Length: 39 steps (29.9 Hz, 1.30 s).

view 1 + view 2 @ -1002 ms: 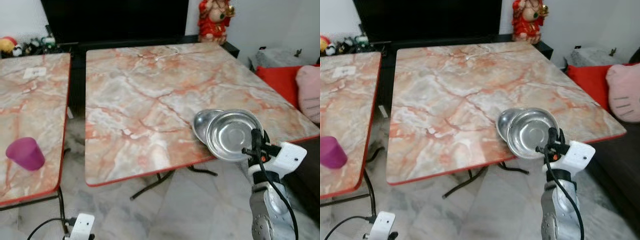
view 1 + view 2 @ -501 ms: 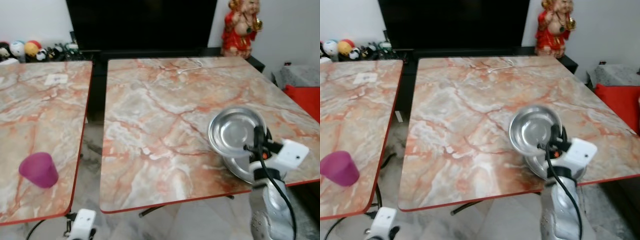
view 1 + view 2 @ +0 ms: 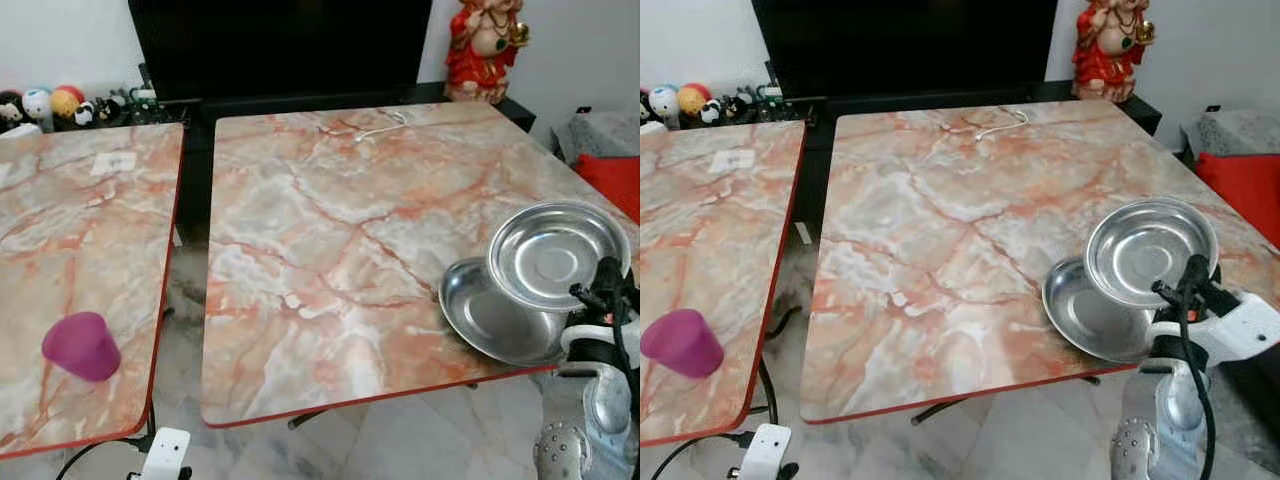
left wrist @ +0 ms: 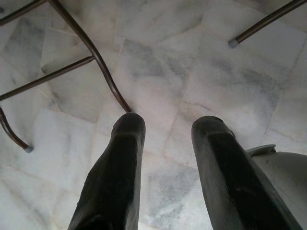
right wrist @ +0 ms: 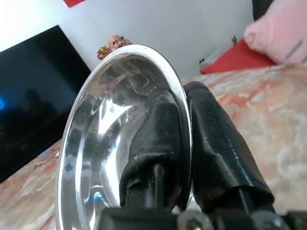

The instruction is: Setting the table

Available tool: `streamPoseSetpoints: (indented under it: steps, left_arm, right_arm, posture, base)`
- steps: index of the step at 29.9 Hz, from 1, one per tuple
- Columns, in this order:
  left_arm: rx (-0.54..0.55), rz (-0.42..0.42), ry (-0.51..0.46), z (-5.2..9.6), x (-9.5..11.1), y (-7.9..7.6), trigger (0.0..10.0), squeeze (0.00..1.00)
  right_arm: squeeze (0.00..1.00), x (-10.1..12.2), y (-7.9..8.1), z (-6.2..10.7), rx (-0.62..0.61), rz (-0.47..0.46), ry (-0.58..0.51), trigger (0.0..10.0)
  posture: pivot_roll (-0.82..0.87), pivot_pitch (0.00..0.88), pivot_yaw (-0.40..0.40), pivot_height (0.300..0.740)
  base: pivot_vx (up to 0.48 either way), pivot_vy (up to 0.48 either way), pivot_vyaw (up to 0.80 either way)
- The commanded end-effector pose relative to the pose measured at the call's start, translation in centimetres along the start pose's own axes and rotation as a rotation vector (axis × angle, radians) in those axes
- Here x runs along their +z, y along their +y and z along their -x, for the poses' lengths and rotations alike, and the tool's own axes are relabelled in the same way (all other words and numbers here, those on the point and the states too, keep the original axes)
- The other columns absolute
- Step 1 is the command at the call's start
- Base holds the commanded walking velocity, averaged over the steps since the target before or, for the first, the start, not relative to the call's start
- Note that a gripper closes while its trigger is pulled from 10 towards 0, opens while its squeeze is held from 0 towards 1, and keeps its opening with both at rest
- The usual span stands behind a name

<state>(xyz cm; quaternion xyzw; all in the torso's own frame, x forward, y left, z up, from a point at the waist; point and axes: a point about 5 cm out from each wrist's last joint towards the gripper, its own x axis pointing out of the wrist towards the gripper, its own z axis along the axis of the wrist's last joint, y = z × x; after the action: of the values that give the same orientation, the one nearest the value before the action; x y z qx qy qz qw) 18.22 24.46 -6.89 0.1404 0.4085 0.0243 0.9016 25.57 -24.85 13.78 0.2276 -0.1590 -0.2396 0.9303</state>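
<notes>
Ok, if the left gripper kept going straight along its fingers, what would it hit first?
Most likely the pale marble floor. The left gripper hangs open, pointing down at bare tiles between the dark metal table legs. Nothing seems to lie between, though depth is hard to judge.

My right arm [image 3: 1160, 420] rises from below with its wrist bent forward, and my right gripper [image 5: 184, 143] has its two black fingers closed on the rim of a raised steel bowl. My left gripper [image 4: 165, 143] hangs low at my side, pointing down, fingers parted.
</notes>
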Motion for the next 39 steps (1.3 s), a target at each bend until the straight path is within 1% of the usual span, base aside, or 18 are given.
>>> streamPoseSetpoints:
  steps: [1, 6, 8, 10, 12, 14, 15, 16, 17, 23, 25, 27, 30, 39]
  left_arm:
    - [0.001, -0.014, 0.002, -0.1, 0.2, 0.3, 10.0, 0.00]
    - [0.007, -0.022, -0.004, -0.1, 0.5, 0.7, 10.0, 0.00]
    - [0.007, -0.032, -0.006, -0.1, 0.6, 0.9, 10.0, 0.00]
    - [0.008, -0.032, -0.006, -0.1, 0.6, 1.0, 10.0, 0.00]
    - [0.007, -0.033, -0.007, -0.1, 0.6, 1.1, 10.0, 0.00]
    - [0.006, -0.037, -0.007, -0.1, 0.6, 1.2, 10.0, 0.00]
    - [0.005, -0.038, -0.008, -0.1, 0.6, 1.3, 10.0, 0.00]
    - [0.005, -0.040, -0.007, -0.1, 0.6, 1.3, 10.0, 0.00]
    - [0.005, -0.040, -0.006, -0.1, 0.6, 1.4, 10.0, 0.00]
    - [0.005, -0.042, -0.001, -0.1, 0.5, 1.3, 10.0, 0.00]
    - [0.005, -0.042, -0.001, -0.1, 0.4, 1.2, 10.0, 0.00]
    - [0.004, -0.041, 0.001, -0.1, 0.4, 1.1, 10.0, 0.00]
    - [0.002, -0.039, 0.002, -0.1, 0.3, 1.0, 10.0, 0.00]
    - [-0.002, -0.037, 0.002, -0.1, 0.3, 0.6, 10.0, 0.00]
  right_arm:
    - [0.00, 0.2, 0.1, 0.2, -0.021, -0.063, -0.013, 10.0]
    - [0.00, -0.2, 0.1, 0.4, -0.029, -0.093, 0.006, 10.0]
    - [0.00, -0.6, 0.2, 0.5, -0.015, -0.122, 0.037, 10.0]
    - [0.00, -0.9, 0.1, 0.7, -0.037, -0.147, 0.059, 10.0]
    - [0.00, -1.7, -0.4, 0.8, -0.086, -0.136, 0.112, 10.0]
    - [0.00, -2.4, -0.7, 0.9, -0.105, -0.078, 0.138, 10.0]
    - [0.00, -2.5, -0.7, 0.9, -0.103, -0.064, 0.145, 10.0]
    - [0.00, -2.7, -0.7, 0.9, -0.104, -0.065, 0.149, 10.0]
    - [0.00, -2.8, -0.7, 0.9, -0.110, -0.090, 0.152, 10.0]
    - [0.00, -3.0, -0.5, 0.5, -0.112, -0.105, 0.165, 10.0]
    - [0.00, -3.0, -0.4, 0.4, -0.114, -0.106, 0.169, 10.0]
    - [0.00, -3.4, -0.8, 0.5, -0.145, -0.077, 0.193, 10.0]
    - [0.00, -3.9, -1.4, 0.6, -0.181, -0.063, 0.216, 10.0]
    - [0.00, -4.5, -1.3, 0.7, -0.166, -0.082, 0.247, 10.0]
  posture:
    - [0.10, 0.000, 0.011, 0.740]
    - [0.10, 0.000, 0.022, 0.740]
    - [0.10, 0.000, 0.026, 0.740]
    - [0.10, 0.000, 0.027, 0.740]
    - [0.10, 0.000, 0.027, 0.740]
    - [0.10, 0.000, 0.027, 0.740]
    - [0.10, 0.000, 0.027, 0.740]
    - [0.10, 0.000, 0.025, 0.740]
    - [0.10, 0.000, 0.024, 0.740]
    - [0.11, 0.000, 0.020, 0.740]
    - [0.11, 0.000, 0.017, 0.740]
    - [0.11, 0.000, 0.015, 0.740]
    - [0.11, 0.000, 0.013, 0.740]
    - [0.11, 0.000, 0.011, 0.740]
  base:
    - [0.000, 0.000, 0.00]
    - [0.000, 0.000, 0.00]
    - [0.000, 0.000, 0.00]
    - [0.000, 0.000, 0.00]
    - [0.000, 0.000, 0.00]
    - [0.000, 0.000, 0.00]
    - [0.000, 0.000, 0.00]
    - [0.000, 0.000, 0.00]
    - [0.000, 0.000, 0.00]
    - [0.000, 0.000, 0.00]
    - [0.000, 0.000, 0.00]
    - [0.000, 0.000, 0.00]
    - [0.000, 0.000, 0.00]
    - [0.000, 0.000, 0.00]
